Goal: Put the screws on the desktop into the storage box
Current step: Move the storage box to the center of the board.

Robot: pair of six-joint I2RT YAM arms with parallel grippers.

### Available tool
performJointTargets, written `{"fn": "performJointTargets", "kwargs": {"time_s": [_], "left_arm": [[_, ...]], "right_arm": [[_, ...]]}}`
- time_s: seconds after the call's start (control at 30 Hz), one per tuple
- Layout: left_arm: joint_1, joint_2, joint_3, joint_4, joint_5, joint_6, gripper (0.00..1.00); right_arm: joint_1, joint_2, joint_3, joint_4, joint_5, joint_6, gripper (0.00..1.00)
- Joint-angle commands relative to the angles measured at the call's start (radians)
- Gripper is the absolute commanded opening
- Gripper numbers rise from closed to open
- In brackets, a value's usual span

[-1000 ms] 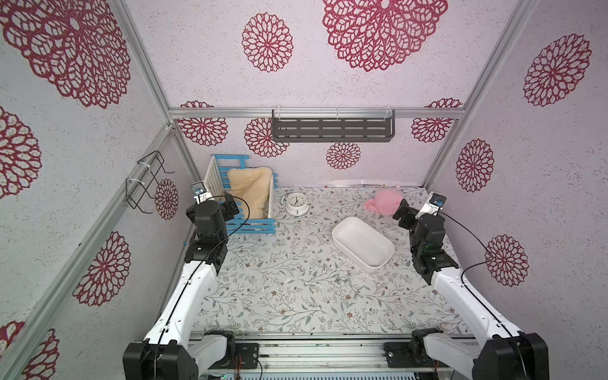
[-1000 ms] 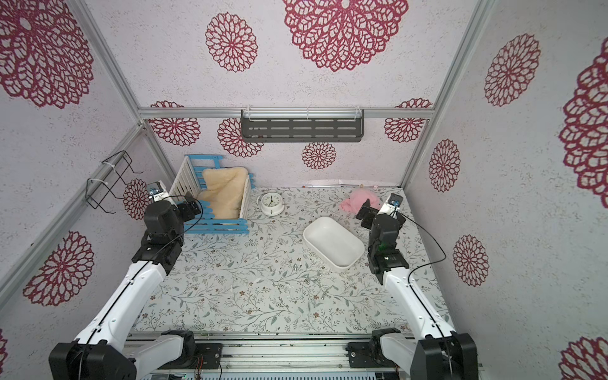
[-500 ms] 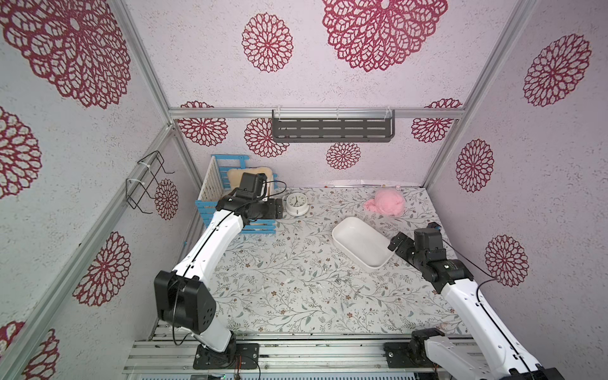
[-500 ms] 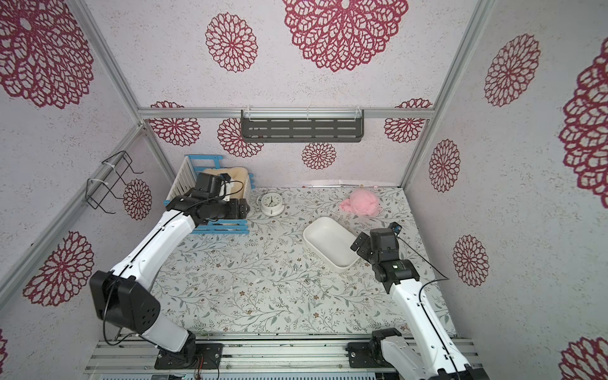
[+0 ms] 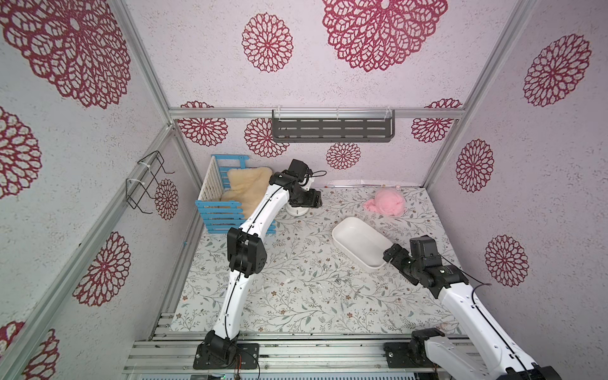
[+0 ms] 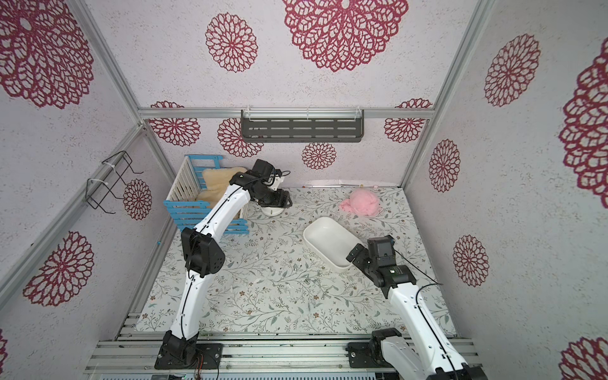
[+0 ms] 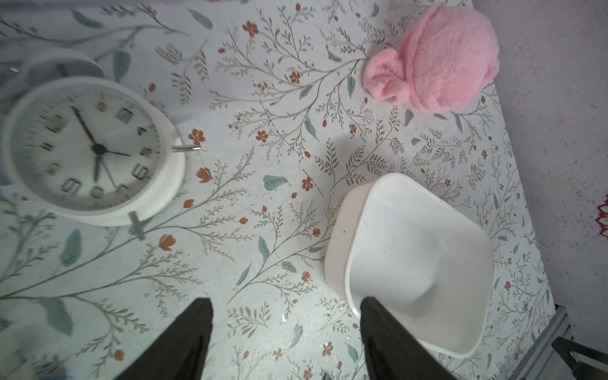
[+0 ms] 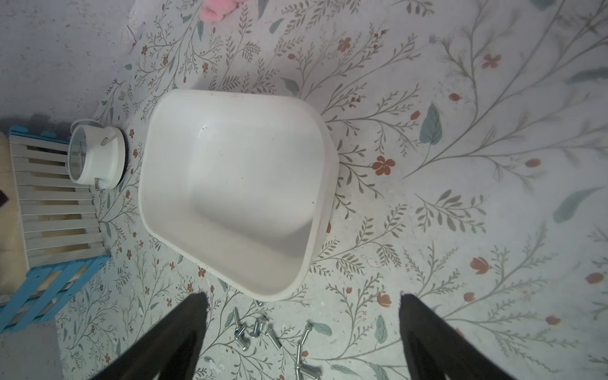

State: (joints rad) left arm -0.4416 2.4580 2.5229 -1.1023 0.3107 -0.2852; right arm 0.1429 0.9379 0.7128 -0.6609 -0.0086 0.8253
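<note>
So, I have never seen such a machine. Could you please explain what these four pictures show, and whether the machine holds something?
It is a robot with two white arms, the left arm and the right arm, working over a flowered desktop. Two pictures come from two cameras above and look down on the whole scene. The other two come from a small camera on each wrist, so the black left fingers and right fingers show in them. On the desktop lie small metal screws, an empty white storage box, a white clock, a pink plush toy and a blue-and-white crate. Both pairs of fingers are open and hold nothing.
</note>
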Motion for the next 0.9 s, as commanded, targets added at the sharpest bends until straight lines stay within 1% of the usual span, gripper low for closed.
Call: {"fn": "performJointTargets", "kwargs": {"time_s": [0.0, 0.17, 0.4, 0.53, 0.6, 0.67, 0.73, 0.87], "left_arm": [[-0.034, 0.028, 0.044, -0.051, 0.069, 0.008, 0.75], [-0.083, 0.088, 0.080, -0.038, 0.072, 0.014, 0.74], [-0.106, 0.154, 0.116, -0.024, 0.062, 0.019, 0.75], [-0.115, 0.180, 0.123, -0.017, 0.064, 0.021, 0.75], [-0.114, 0.176, 0.115, -0.018, 0.063, 0.022, 0.74], [-0.114, 0.153, 0.089, -0.018, 0.052, 0.030, 0.74], [-0.112, 0.115, 0.051, -0.018, 0.033, 0.043, 0.74], [-0.099, -0.007, -0.045, -0.018, -0.009, 0.062, 0.75]], "right_arm": [[0.006, 0.006, -0.003, 0.020, -0.020, 0.047, 0.94], [0.007, 0.076, -0.012, 0.075, -0.033, 0.072, 0.90], [0.008, 0.212, -0.028, 0.168, -0.004, 0.124, 0.80], [0.009, 0.297, -0.013, 0.209, 0.013, 0.131, 0.74], [0.008, 0.345, 0.002, 0.222, 0.016, 0.132, 0.68], [0.012, 0.379, 0.016, 0.234, 0.021, 0.132, 0.60], [0.019, 0.409, 0.038, 0.230, 0.042, 0.124, 0.51], [0.024, 0.476, 0.102, 0.202, 0.073, 0.085, 0.35]]}}
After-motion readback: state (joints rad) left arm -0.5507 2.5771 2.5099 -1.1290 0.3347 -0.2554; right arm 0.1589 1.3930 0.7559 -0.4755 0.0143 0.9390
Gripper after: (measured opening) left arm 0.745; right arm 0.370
